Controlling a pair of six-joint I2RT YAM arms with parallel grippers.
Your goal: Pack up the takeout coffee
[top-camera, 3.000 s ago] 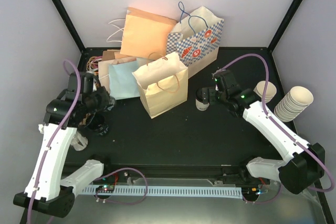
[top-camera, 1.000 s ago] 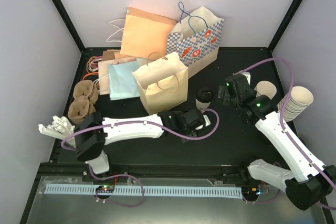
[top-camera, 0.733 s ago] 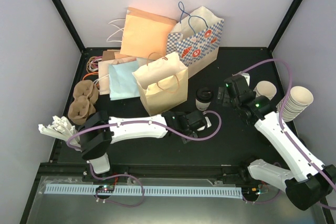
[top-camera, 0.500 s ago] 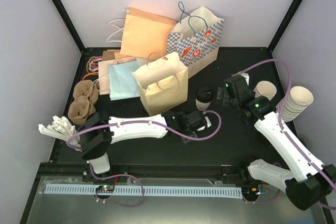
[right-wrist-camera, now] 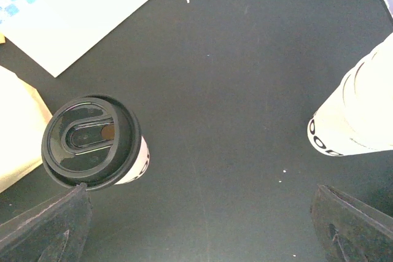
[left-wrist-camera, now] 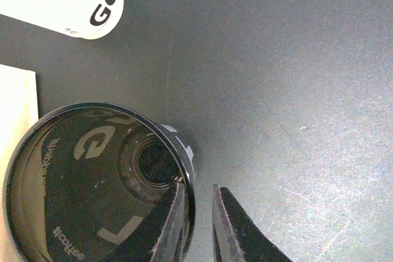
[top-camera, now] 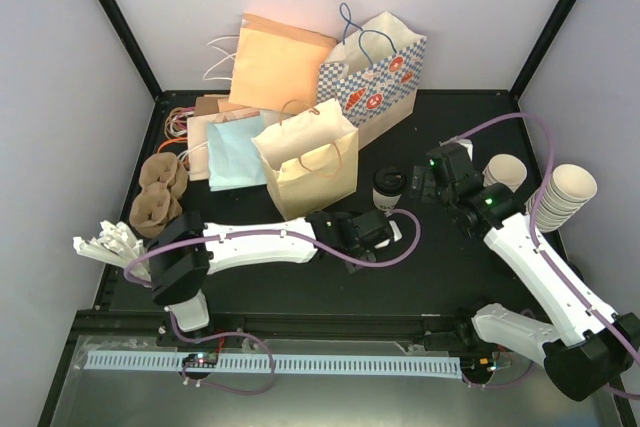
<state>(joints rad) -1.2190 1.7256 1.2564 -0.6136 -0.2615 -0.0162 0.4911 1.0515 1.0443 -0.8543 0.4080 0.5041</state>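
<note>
The coffee cup point(top-camera: 388, 187) is hemmed in on its left by the cream bag point(top-camera: 305, 162) and in front by the left gripper point(left-wrist-camera: 198, 189). Bare table point(top-camera: 440, 127) is left behind it, toward the checkered bag point(top-camera: 375, 77).

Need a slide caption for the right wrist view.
Right gripper open above the table, takeout coffee at lower left, a second paper cup at right.

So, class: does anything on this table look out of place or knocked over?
The stack of lidless cups at the far right is standing rather than tipped sideways. The takeout coffee stands upright with its lid on.
</note>
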